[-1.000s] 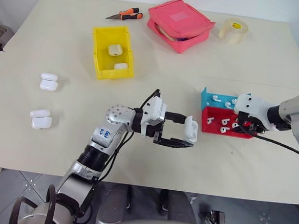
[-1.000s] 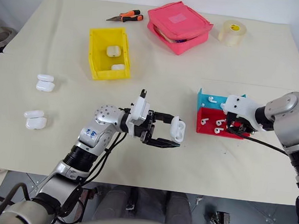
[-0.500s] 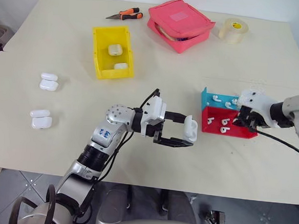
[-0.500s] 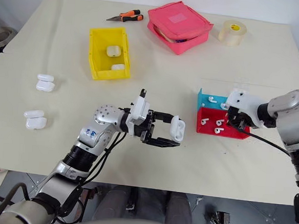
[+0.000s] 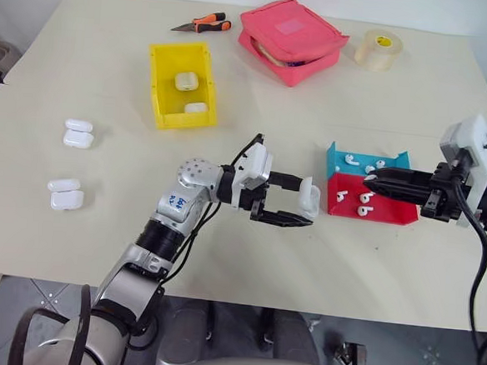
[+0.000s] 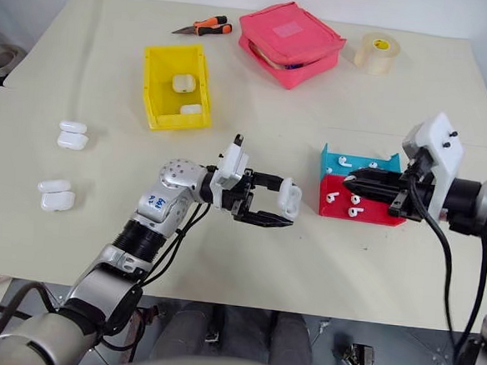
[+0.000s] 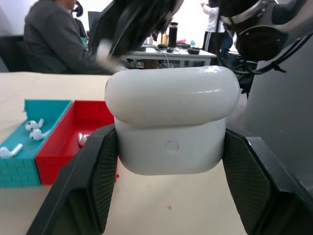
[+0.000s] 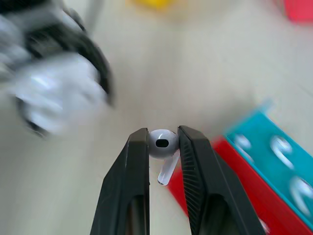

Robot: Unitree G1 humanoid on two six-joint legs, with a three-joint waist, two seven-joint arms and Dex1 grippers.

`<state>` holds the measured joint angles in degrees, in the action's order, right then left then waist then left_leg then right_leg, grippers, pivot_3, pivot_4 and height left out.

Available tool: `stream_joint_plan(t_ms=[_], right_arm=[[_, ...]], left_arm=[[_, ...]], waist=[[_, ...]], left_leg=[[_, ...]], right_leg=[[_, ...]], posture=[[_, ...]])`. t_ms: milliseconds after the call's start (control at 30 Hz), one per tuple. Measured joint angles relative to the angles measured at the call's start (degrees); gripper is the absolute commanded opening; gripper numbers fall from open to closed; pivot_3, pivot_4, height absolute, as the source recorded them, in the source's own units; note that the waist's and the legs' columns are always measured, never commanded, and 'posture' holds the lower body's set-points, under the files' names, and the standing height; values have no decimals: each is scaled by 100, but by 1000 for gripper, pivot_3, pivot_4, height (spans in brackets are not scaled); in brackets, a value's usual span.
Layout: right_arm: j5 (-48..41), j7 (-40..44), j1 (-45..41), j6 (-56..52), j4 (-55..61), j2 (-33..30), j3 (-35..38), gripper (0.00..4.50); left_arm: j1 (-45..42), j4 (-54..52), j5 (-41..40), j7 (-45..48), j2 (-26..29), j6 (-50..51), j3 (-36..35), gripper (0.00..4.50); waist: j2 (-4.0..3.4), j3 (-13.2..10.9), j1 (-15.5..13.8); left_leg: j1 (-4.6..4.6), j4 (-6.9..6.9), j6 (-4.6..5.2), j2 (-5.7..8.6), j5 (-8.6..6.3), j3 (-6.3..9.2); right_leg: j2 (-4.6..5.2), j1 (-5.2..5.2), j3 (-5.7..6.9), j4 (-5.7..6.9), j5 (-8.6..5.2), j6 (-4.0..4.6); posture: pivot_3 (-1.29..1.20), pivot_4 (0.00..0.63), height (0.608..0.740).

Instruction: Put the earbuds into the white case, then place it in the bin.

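Observation:
My left gripper (image 5: 299, 206) is shut on a white case (image 5: 310, 197), held level above the table's middle, just left of the red tray. In the left wrist view the case (image 7: 171, 122) sits between the black fingers (image 7: 93, 176). My right gripper (image 5: 369, 181) hovers over the trays, pointing left toward the case. It is shut on one white earbud (image 8: 163, 143), stem hanging down. More earbuds (image 5: 365, 197) lie in the trays. The yellow bin (image 5: 158, 85) stands at the far left-centre and holds two white cases (image 5: 187, 81).
A red tray (image 5: 375, 213) and a blue tray (image 5: 339, 157) stand side by side at the right. Two open white cases (image 5: 79, 133) (image 5: 65, 193) lie at the left. A pink pouch (image 5: 294, 37), a tape roll (image 5: 380, 48) and orange-handled cutters (image 5: 203, 23) lie along the far edge.
My right gripper has risen out of the red tray with an earbud and swung round to point left toward the case. My left gripper has carried the case slightly farther away.

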<state>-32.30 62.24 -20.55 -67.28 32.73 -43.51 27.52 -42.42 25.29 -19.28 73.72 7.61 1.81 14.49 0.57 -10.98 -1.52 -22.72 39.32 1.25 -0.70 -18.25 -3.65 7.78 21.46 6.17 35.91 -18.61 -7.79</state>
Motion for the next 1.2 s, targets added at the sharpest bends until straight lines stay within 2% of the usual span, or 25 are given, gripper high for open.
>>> stream_joint_plan(t_ms=[200,300,500,667,1200], right_arm=[[-550,-709,510,848,598,1118,-73,497],[-503,-928,662,1465,618,1349,-441,497],[-178,-1244,804,2602,349,1406,-909,497],[-108,-1324,978,3096,224,1384,-1045,497],[-578,-1940,1174,3372,372,1369,-1283,497]], left_arm=[[-415,445,12,263,-216,-232,-76,2798],[-421,499,8,412,-258,-230,-97,2798],[-423,474,-1,581,-273,-159,-192,2798],[-422,455,-7,597,-274,-93,-229,2798],[-419,470,-149,599,-372,-72,-551,2798]], waist=[[0,0,2],[0,0,14],[0,0,12],[0,0,8],[0,0,11]], left_leg=[[-2,0,3,11,0,-3],[-2,-1,3,11,0,-5],[-1,-1,3,10,0,-6],[-2,-1,3,8,1,-5],[-2,-1,4,3,0,-5]], right_leg=[[5,2,-3,-1,2,-3],[-2,4,-3,0,1,-3],[-5,4,-5,1,1,-3],[-5,4,-5,1,1,-3],[-5,4,-5,0,1,-3]], posture=[[0,150,740],[0,150,740],[0,150,740],[0,150,740],[0,150,740]])
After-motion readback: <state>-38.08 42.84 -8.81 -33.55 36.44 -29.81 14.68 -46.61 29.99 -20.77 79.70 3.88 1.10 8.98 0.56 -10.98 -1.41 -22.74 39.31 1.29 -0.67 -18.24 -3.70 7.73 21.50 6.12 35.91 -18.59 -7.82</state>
